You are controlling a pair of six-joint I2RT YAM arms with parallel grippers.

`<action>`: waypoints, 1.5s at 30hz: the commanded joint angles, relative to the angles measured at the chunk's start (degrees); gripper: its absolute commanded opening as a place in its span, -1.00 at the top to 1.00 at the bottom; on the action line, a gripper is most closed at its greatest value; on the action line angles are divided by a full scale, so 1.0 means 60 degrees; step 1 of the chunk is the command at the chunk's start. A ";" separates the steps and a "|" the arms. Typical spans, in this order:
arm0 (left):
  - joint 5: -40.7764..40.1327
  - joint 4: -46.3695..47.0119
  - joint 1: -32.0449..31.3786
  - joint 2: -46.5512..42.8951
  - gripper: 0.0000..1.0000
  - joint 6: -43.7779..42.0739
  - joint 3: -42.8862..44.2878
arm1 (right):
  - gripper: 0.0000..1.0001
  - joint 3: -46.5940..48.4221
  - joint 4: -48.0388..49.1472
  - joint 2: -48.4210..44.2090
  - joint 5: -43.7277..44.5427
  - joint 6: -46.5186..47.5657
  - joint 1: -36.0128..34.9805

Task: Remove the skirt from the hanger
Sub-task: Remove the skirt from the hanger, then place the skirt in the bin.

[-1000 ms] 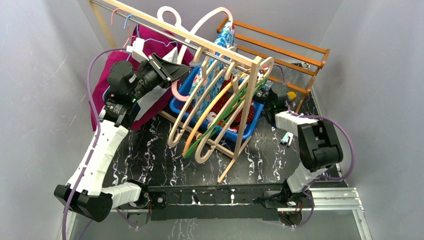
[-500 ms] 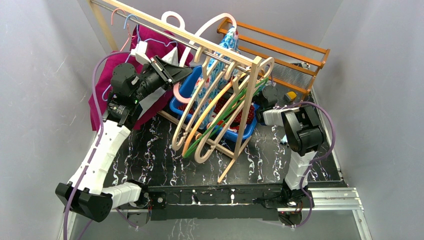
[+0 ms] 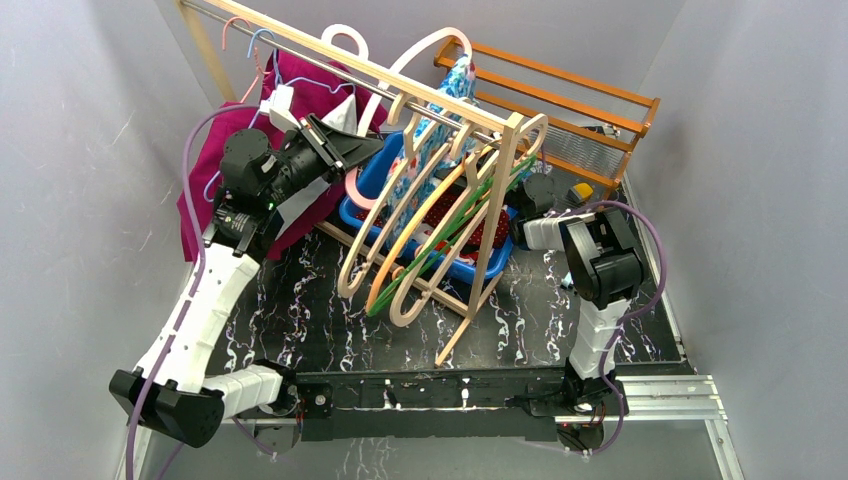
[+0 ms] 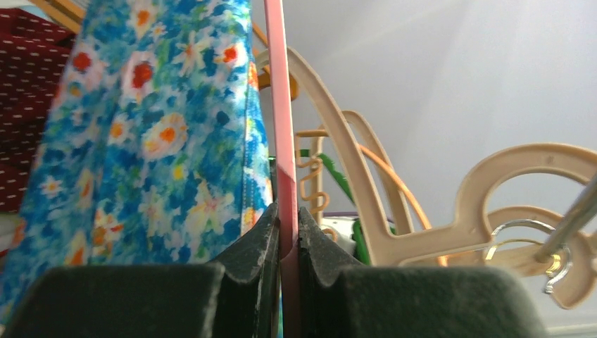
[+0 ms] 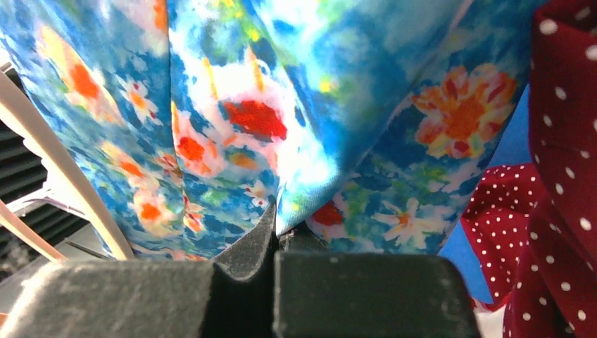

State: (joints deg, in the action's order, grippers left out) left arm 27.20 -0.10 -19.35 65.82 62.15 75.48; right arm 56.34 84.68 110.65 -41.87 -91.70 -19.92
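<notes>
The skirt (image 3: 445, 100), blue with a flower print, hangs from a pink hanger (image 3: 425, 43) held off the wooden rail. My left gripper (image 3: 362, 150) is shut on the hanger's lower arm; in the left wrist view the pink hanger (image 4: 280, 120) runs up from between the closed jaws of my left gripper (image 4: 285, 220), and the skirt (image 4: 155, 127) hangs just left of it. My right gripper (image 3: 512, 212) reaches in behind the beige hangers. In the right wrist view my right gripper (image 5: 277, 231) is shut on a fold of the skirt (image 5: 296, 98) near its lower edge.
Several beige, orange and green hangers (image 3: 420, 235) crowd the wooden rail (image 3: 330, 55) in front of the skirt. A blue bin (image 3: 468, 270) holds red polka-dot cloth (image 5: 563, 141). A magenta garment (image 3: 215, 170) hangs at the left. An orange rack (image 3: 560, 80) stands behind.
My right arm shifted a little left behind the hangers, and its gripper went from open to shut on the skirt's fabric. The left gripper kept its hold on the pink hanger, shifting slightly.
</notes>
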 commanded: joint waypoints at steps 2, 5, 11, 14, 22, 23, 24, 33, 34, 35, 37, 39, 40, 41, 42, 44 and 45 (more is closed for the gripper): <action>-0.1382 -0.1209 -0.0016 -0.0823 1.00 -0.1845 0.1057 | 1.00 -0.0876 0.0043 -0.0773 0.0252 0.0538 0.0347; -0.2747 -0.2522 -0.0017 -0.1021 1.00 -0.3062 0.1494 | 1.00 -0.1701 -0.0477 -0.1365 0.0199 0.1118 0.0895; -0.4469 -0.3633 -0.0017 -0.1465 1.00 -0.4390 0.1643 | 1.00 -0.2706 -0.1246 -0.2649 -0.0529 0.1607 0.2465; -0.4809 -0.3977 -0.0019 -0.1535 1.00 -0.4741 0.1820 | 1.00 -0.2887 -0.2244 -0.3563 -0.1060 0.2205 0.3217; -0.4892 -0.4255 -0.0013 -0.1606 1.00 -0.4989 0.1823 | 1.00 -0.1389 -0.7304 -0.5347 -0.1338 0.5394 0.4760; -0.4831 -0.4260 -0.0012 -0.1610 1.00 -0.4976 0.1812 | 1.00 -0.1109 -0.7528 -0.5445 -0.1353 0.5401 0.4914; -0.4757 -0.4257 -0.0012 -0.1612 1.00 -0.4961 0.1807 | 1.00 -0.0780 -0.7740 -0.5525 -0.1357 0.5362 0.5061; -0.4225 -0.4085 -0.0017 -0.1866 1.00 -0.4667 0.1446 | 1.00 0.1530 -0.8559 -0.5256 -0.0985 0.5469 0.5356; -0.4134 -0.4052 -0.0020 -0.1893 1.00 -0.4624 0.1388 | 1.00 0.1849 -0.8707 -0.5194 -0.0987 0.5526 0.5345; -0.4070 -0.4043 -0.0013 -0.1913 1.00 -0.4597 0.1349 | 1.00 0.2180 -0.8837 -0.5129 -0.1009 0.5599 0.5346; -0.3999 -0.4017 -0.0019 -0.1978 1.00 -0.4517 0.1263 | 1.00 0.2858 -0.9077 -0.5040 -0.0989 0.5761 0.5234; -0.3956 -0.3952 -0.0012 -0.2057 1.00 -0.4461 0.1153 | 1.00 0.3532 -0.9263 -0.4831 -0.0977 0.5951 0.5110; -0.3936 -0.3920 -0.0015 -0.2083 1.00 -0.4443 0.1115 | 1.00 0.3886 -0.9298 -0.4639 -0.1059 0.6020 0.5060; -0.3920 -0.3900 -0.0012 -0.2112 1.00 -0.4454 0.1085 | 1.00 0.4351 -0.9346 -0.4340 -0.1259 0.6051 0.4999; -0.3898 -0.3895 -0.0021 -0.2132 1.00 -0.4453 0.1055 | 1.00 0.4851 -0.9420 -0.4008 -0.1512 0.6049 0.4955; -0.3850 -0.3906 -0.0012 -0.2140 1.00 -0.4456 0.1057 | 1.00 0.5713 -0.9030 -0.3344 -0.1893 0.5518 0.4754; -0.3826 -0.3925 -0.0012 -0.2167 1.00 -0.4457 0.1078 | 1.00 0.5911 -0.8729 -0.3063 -0.1957 0.5180 0.4624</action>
State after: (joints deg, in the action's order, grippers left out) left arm 2.81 -27.27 -19.81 54.33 35.55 81.89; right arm 83.35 27.14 86.80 -50.28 -57.10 9.91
